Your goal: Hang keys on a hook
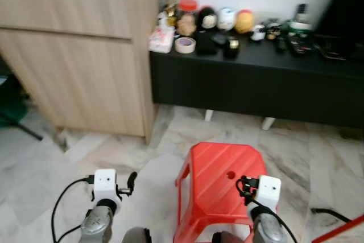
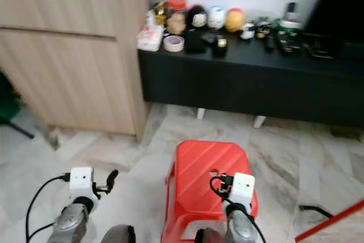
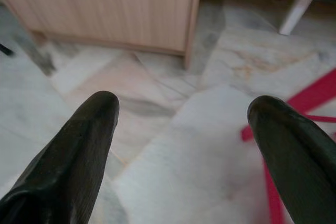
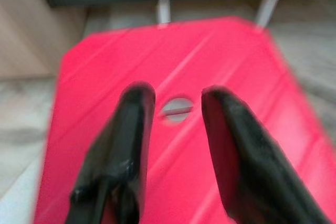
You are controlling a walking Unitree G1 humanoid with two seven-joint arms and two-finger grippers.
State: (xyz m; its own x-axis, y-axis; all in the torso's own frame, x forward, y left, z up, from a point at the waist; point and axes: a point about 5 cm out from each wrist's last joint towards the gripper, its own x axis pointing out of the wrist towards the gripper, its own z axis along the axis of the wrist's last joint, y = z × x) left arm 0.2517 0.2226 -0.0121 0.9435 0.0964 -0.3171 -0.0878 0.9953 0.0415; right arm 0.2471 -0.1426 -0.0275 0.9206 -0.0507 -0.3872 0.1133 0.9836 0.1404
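Left eye view: both grippers are held low, left gripper (image 3: 178, 129) spread wide over floor (image 1: 318, 157), right gripper (image 4: 176, 103) parted, empty, above stool (image 1: 219, 177). Keys and hook cannot be made out; everything is judged undone.

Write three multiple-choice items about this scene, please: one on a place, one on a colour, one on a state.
1. Where is the roll of tape?
A. on the stool
B. on the black low cabinet
C. on the floor

2. What colour is the stool?
A. red
B. blue
C. white

3. How are the fingers of the left gripper?
A. shut on keys
B. spread apart, holding nothing
C. shut on a cable

Answers:
1. B, the tape lies on the cabinet's top, near its end by the wooden cupboard.
2. A, its seat is red in the head views and the right wrist view.
3. B, the left wrist view shows marble floor between them.
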